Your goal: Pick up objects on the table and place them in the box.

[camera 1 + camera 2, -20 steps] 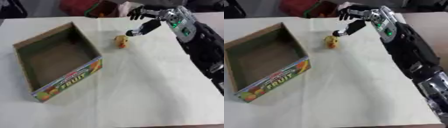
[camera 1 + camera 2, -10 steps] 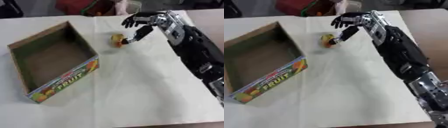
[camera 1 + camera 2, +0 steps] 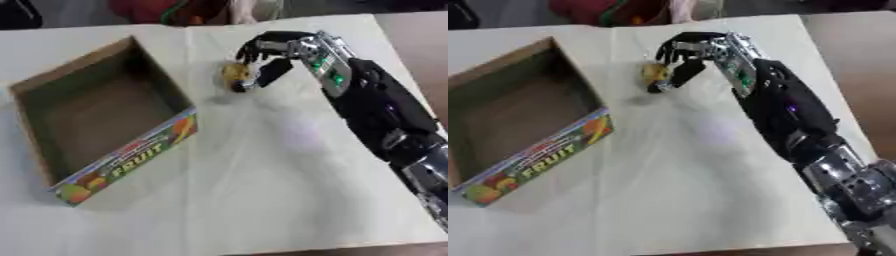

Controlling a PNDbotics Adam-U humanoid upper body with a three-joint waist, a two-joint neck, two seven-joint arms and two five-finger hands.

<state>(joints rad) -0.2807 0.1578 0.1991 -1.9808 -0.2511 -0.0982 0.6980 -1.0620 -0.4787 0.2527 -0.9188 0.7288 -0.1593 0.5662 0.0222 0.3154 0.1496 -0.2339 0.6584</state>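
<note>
Pale cream tabletop, and to the hand's left the open cardboard box with the colourful fruit print [image 3: 114, 165] sits empty. The black right hand [image 3: 278, 56] has closed in over the last second, thumb now touching the small yellow rounded object [image 3: 234, 73] while the fingers arch over it, not yet curled round. Pickup looks imminent.

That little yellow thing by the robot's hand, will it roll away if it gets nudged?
Probably. The yellow thing looks small and rounded, lying loose on the flat table, so a nudge may roll it. It seems light; the right hand dwarfs it, with the fingers close beside it.
</note>
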